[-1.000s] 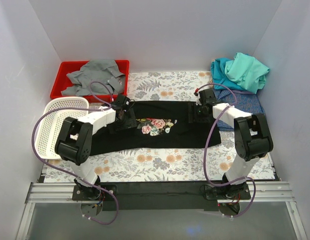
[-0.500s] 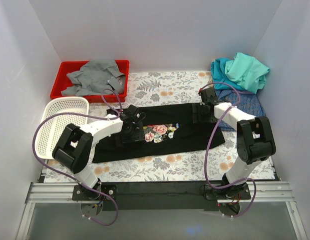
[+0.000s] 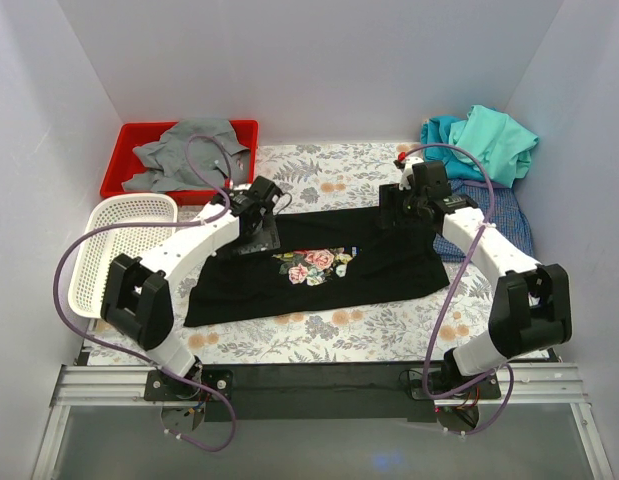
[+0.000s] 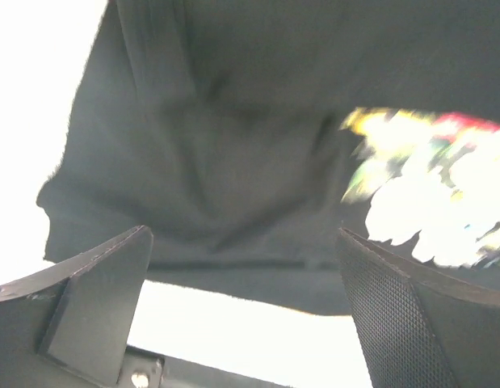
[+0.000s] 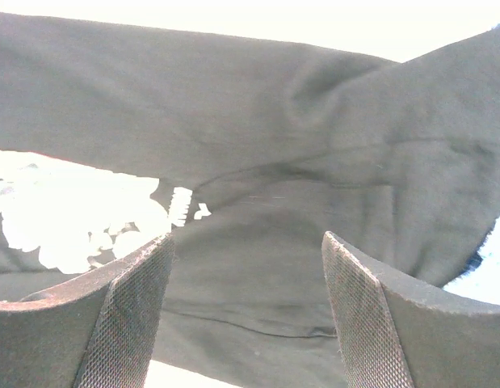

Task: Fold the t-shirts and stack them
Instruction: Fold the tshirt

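The black t-shirt (image 3: 379, 270) with the rose print (image 3: 314, 267) lies spread on the floral table mat. My left gripper (image 3: 259, 228) is open and empty over the shirt's left part. In the left wrist view (image 4: 250, 323) the black cloth (image 4: 225, 153) and the blurred print (image 4: 427, 202) lie below its jaws. My right gripper (image 3: 397, 212) is open and empty over the far right corner. In the right wrist view (image 5: 250, 315) the black cloth (image 5: 274, 170) lies below it. The teal (image 3: 441, 140) and mint-green (image 3: 497, 140) shirts are heaped at the back right. The blue-checked one (image 3: 501, 212) lies under them.
A red bin (image 3: 129, 135) holding a grey garment (image 3: 189, 150) stands at the back left. A white mesh basket (image 3: 104, 255) sits at the left edge. White walls close in the table on three sides.
The black shirt shifted a little toward the front. My left gripper rose over the shirt's left part. My right arm stretched out, its gripper staying by the far right corner.
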Tool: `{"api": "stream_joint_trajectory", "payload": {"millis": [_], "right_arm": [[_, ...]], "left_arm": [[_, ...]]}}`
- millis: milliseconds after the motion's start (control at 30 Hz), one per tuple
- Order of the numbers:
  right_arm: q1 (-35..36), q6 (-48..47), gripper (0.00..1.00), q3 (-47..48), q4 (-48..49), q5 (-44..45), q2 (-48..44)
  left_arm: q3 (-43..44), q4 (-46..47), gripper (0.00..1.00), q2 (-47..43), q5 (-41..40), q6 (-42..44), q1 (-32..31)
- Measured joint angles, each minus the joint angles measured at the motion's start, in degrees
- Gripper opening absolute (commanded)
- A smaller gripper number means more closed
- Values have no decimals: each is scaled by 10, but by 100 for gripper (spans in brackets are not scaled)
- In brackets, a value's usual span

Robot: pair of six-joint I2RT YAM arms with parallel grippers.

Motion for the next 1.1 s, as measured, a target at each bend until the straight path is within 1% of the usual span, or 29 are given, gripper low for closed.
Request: {"api": "stream_joint_trajectory", "payload": {"millis": [100, 200, 300, 400, 500, 667, 867, 933, 1000, 1033, 1100], "right_arm": [[3, 0, 80, 0, 3, -24, -12], [5, 0, 80, -2, 4, -42, -13], [6, -1, 80, -6, 5, -56, -13], [6, -1, 80, -14, 5, -66, -13], [6, -1, 80, -19, 6, -75, -13], [6, -1, 80, -21, 7, -84, -13], [6, 0, 80, -26, 9, -86, -16], [6, 0, 80, -31, 10, -87, -17], [6, 0, 80, -31, 10, -87, -17], [6, 0, 80, -31, 11, -87, -17], [6, 0, 80, -31, 12, -88, -17]], "left_arm": [[-76, -2, 94, -38, 44, -20, -4], [-157, -17, 94, -102, 71, -52, -14], [-186, -32, 94, -147, 80, -86, -23], [-205, -30, 94, -170, 82, -110, -27], [-233, -24, 94, -169, 82, -125, -27], [-276, -4, 94, -141, 87, -137, -27], [-287, 28, 93, -124, 95, -150, -27], [-293, 37, 90, -123, 97, -153, -27], [-299, 42, 84, -120, 98, -157, -27], [-303, 45, 80, -118, 98, -160, -27], [-308, 50, 68, -114, 101, -163, -27]]}}
